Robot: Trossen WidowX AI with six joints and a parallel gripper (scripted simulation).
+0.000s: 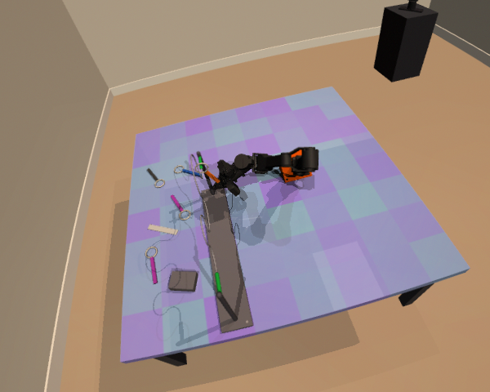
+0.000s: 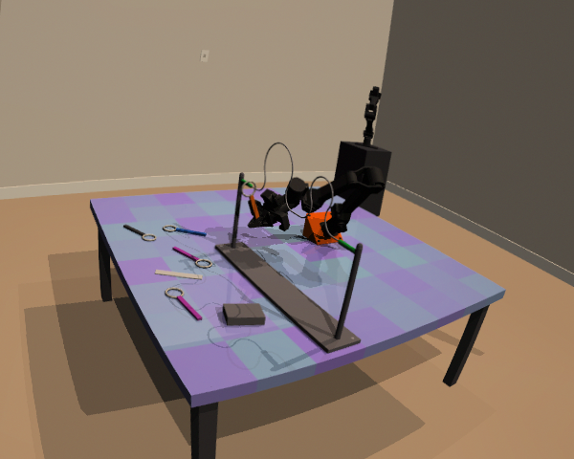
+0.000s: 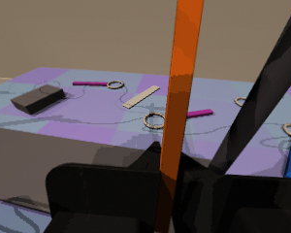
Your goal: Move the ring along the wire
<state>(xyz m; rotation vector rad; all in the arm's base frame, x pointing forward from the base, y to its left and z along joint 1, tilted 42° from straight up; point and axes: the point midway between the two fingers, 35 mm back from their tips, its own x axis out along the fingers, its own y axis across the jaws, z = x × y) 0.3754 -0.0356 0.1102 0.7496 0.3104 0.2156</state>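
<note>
In the exterior view the ring (image 1: 202, 167) (image 2: 248, 188) hangs at the green wire section (image 1: 201, 162) (image 2: 247, 183) beside the far post (image 1: 207, 179) (image 2: 237, 212), its orange handle (image 1: 211, 175) (image 2: 253, 207) (image 3: 180, 87) slanting down to the gripper (image 1: 220, 182) (image 2: 257, 221) (image 3: 159, 147). The wrist view leaves out the ring but shows the jaws clenched on that handle, which rises between them. Only the exterior view displays the tall loops of the grey wire (image 2: 277, 142), while the top view flattens them.

Black arm outstretched from its orange base, elbow bent, gripper (image 1: 220, 182) (image 2: 258, 218) (image 3: 159, 147) clamped nearly shut.
</note>
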